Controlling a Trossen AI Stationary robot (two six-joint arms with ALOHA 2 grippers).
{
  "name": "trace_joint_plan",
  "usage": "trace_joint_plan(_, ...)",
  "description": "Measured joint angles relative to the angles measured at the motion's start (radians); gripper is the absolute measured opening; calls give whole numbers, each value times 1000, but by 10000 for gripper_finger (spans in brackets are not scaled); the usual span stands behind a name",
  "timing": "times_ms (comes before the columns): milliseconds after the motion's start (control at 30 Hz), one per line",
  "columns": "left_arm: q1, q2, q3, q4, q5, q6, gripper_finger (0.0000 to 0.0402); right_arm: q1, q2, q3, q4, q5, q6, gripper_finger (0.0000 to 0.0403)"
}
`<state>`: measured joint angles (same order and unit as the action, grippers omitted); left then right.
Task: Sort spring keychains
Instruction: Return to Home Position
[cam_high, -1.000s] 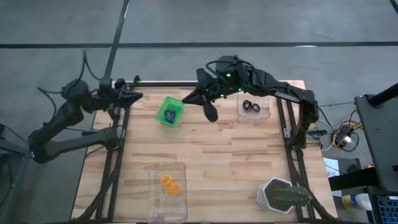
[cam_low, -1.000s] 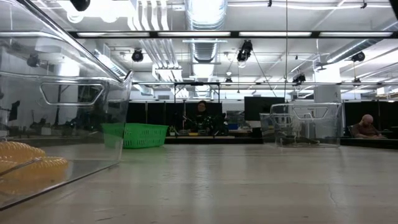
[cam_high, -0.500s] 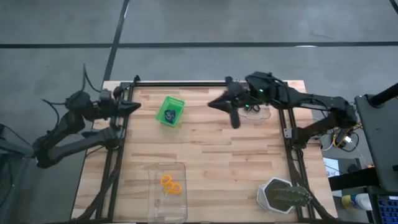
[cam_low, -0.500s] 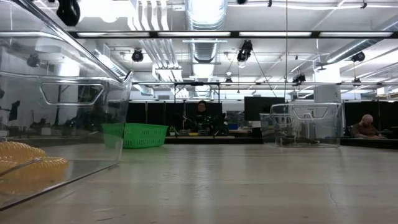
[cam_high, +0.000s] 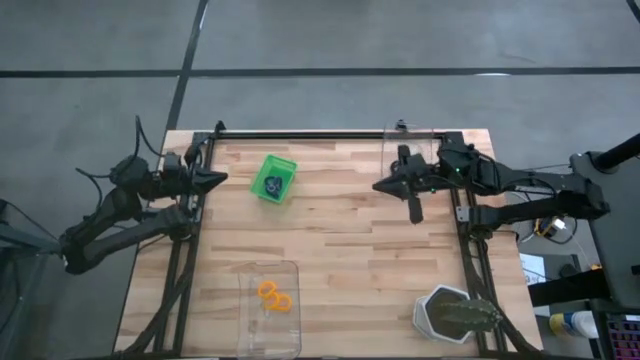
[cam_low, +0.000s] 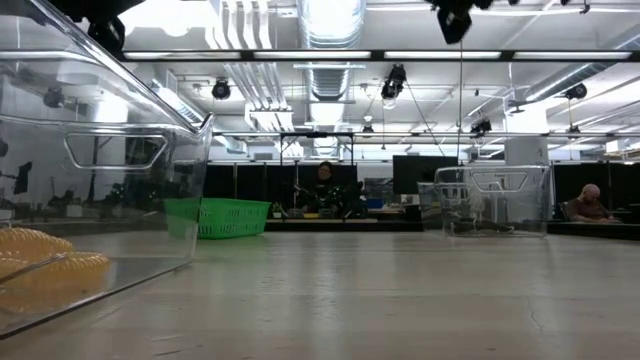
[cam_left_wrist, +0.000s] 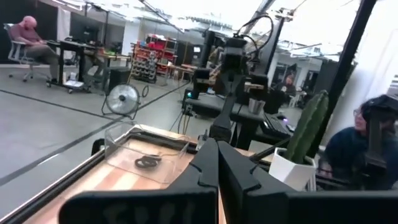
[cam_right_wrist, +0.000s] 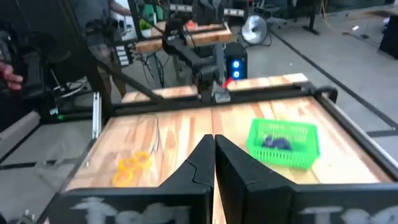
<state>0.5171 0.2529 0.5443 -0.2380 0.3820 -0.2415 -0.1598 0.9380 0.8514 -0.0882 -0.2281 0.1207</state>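
- High view shows no loose coil on the wooden table (cam_high: 340, 260). The purple spring keychains (cam_high: 271, 184) lie heaped in the green bin (cam_high: 281, 160) toward the far left. The orange spring keychains (cam_high: 274, 296) sit in the near clear tray (cam_high: 246, 330).
- Seen from the left wrist, a black spring keychain (cam_left_wrist: 147, 162) lies on the floor of the far clear tray (cam_left_wrist: 118, 142). It may be more than one coil, as the heap is too small to count.
- The left gripper (cam_left_wrist: 217, 146) has its fingers pressed together on nothing and hangs at the table's left edge.
- The right gripper (cam_right_wrist: 213, 140) is likewise closed and empty. It is raised over the right side by the far tray and faces across toward the bin.
- The coils are likely very light and springy. A hard pinch would probably squash the ring, which could then flick out when let go.
- The smooth plastic wire looks slippery, and coils heaped together may snag, so one lifted coil could drag a neighbour up with it.
- The best hold is probably across one side of the ring, with one finger inside the loop and one outside, and a gentle squeeze.
- Each colour sits in its own container, so the sorting looks finished and no grasp seems called for now.
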Motion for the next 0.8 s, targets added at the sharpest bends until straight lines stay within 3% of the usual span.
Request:
trace_joint_plan(300,0,-88,-108,-7,47,-10,0,0,-146,-232,48,48,77,9)
trace_joint_plan(533,0,-201,-175,3,57,1,0,1,-259,-436,296,11,102,9)
trace_joint_plan(700,-2,-249,-208,38,171,-19,0,0,-365,-594,549,-14,113,9)
trace_joint_plan(800,-2,-238,-209,59,188,-40,0,0,-420,-667,607,-19,163,9)
